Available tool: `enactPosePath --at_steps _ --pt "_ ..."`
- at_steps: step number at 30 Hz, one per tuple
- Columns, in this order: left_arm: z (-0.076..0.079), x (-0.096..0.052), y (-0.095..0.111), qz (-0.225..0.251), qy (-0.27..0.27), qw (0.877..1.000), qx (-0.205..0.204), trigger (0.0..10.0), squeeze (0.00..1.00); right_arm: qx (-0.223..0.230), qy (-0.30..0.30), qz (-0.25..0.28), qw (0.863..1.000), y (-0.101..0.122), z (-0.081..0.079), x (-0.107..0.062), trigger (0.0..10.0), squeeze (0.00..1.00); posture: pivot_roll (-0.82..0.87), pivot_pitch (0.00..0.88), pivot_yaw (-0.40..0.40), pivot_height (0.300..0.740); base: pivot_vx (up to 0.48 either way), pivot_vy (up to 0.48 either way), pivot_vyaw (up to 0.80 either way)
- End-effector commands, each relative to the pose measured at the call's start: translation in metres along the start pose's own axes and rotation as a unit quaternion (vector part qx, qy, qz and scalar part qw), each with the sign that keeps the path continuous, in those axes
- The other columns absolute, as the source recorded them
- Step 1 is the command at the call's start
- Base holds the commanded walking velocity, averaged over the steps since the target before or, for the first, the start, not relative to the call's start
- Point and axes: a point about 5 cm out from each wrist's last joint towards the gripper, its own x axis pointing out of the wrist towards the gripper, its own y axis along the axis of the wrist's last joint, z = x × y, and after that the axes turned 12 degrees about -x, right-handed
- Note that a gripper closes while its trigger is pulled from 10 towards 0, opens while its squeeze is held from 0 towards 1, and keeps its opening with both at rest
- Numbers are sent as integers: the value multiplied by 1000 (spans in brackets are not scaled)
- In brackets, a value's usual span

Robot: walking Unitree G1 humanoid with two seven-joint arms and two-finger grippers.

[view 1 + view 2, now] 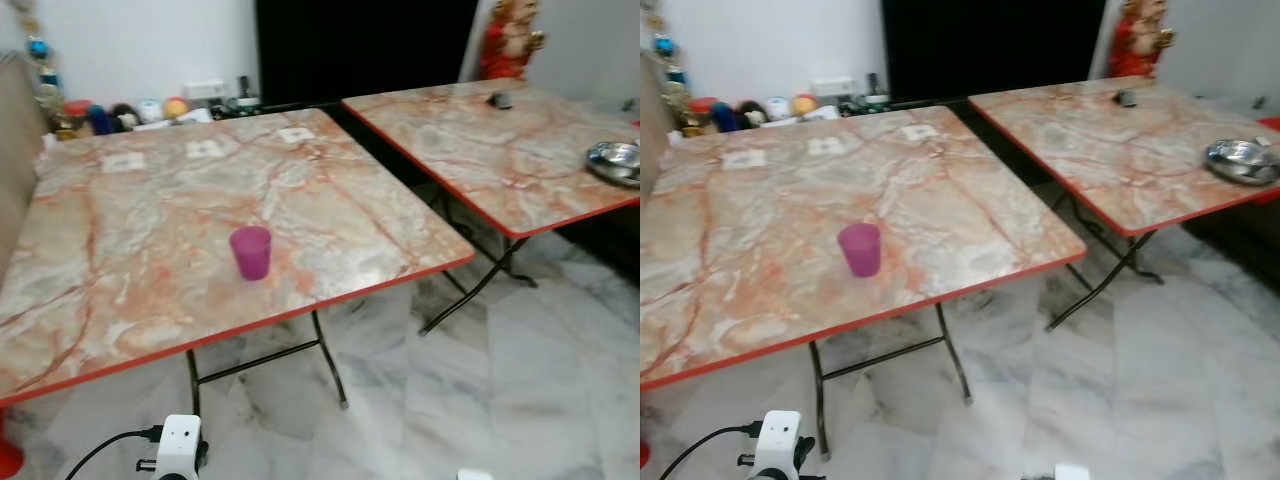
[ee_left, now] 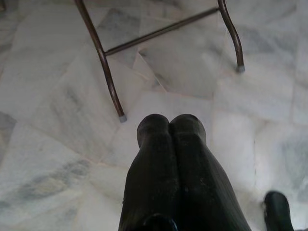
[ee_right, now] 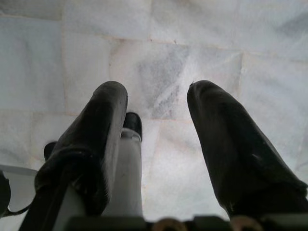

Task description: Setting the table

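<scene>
Purple cup [image 1: 250,252] upright on marble table [image 1: 150,230]

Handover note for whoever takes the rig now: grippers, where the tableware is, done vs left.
Left gripper: shut, empty, moving over the marble floor near the table legs.
Right gripper: open, empty, also pointing down at the floor.
Purple cup: upright on the near table, towards its front edge.
Steel bowl: on the far table, by its right edge.
Done: only the cup is on the near table.
Left: likely fetch the bowl and bring it over to the cup; nothing is gripped yet.
</scene>
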Motion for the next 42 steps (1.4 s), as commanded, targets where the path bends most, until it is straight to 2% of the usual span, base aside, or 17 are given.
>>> enactPosePath --at_steps 1,6,12,14,15,21,23,27,28,29,33,35,39,42 --pt "1 -2 -2 7 1 1000 -1 10000 0 0 -2 0 1000 -1 3 0 10000 0 51 0 39 740 0 0 0" --pt "0 -6 -4 32 3 999 -9 10000 0 -1 -1 0 1000 -1 3 0 10000 0 47 0 43 740 0 0 0" --pt "-9 -17 1 94 -8 995 -21 10000 0 -4 -1 -1 1000 -2 4 0 10000 0 58 0 40 740 0 0 0" --pt "-12 -24 2 115 -22 993 -11 10000 0 -8 -1 -1 1000 -2 5 0 10000 0 64 0 38 740 0 0 0" --pt "-16 -32 3 136 -36 990 10 10000 0 -12 0 -2 1000 -2 5 -1 10000 0 70 0 34 740 0 0 0" --pt "-20 -54 8 180 -68 978 79 10000 0 -26 5 -5 1000 -3 8 -1 10000 0 102 0 21 740 0 0 0" --pt "-19 -65 14 205 -72 973 73 10000 0 -31 6 -6 999 -4 10 -1 10000 0 106 0 15 740 0 0 0" --pt "-14 -73 24 237 -75 966 70 10000 0 -33 5 -6 999 -4 12 -1 10000 0 110 0 9 740 0 0 0" --pt "-9 -76 33 257 -78 961 65 10000 0 -35 5 -7 999 -4 13 -1 10000 0 118 0 4 740 0 0 0" --pt "-4 -78 49 283 -82 954 63 10000 0 -37 3 -7 999 -4 14 -1 10000 0 122 0 0 740 0 0 0" --pt "5 -75 78 322 -85 941 65 10000 0 -40 2 -6 999 -3 15 -1 10000 0 115 0 -11 740 0 0 0" --pt "14 -71 92 335 -105 933 75 10000 0 -39 1 -4 999 -2 16 -1 10000 0 111 0 -14 740 0 0 0" --pt "29 -62 110 343 -137 926 77 10000 0 -36 -5 -2 999 -1 19 -1 10000 0 85 0 -16 740 0 0 0" --pt "36 -58 114 340 -151 924 82 10000 0 -35 -9 -2 999 -2 20 -1 10000 0 76 0 -24 740 0 0 0"
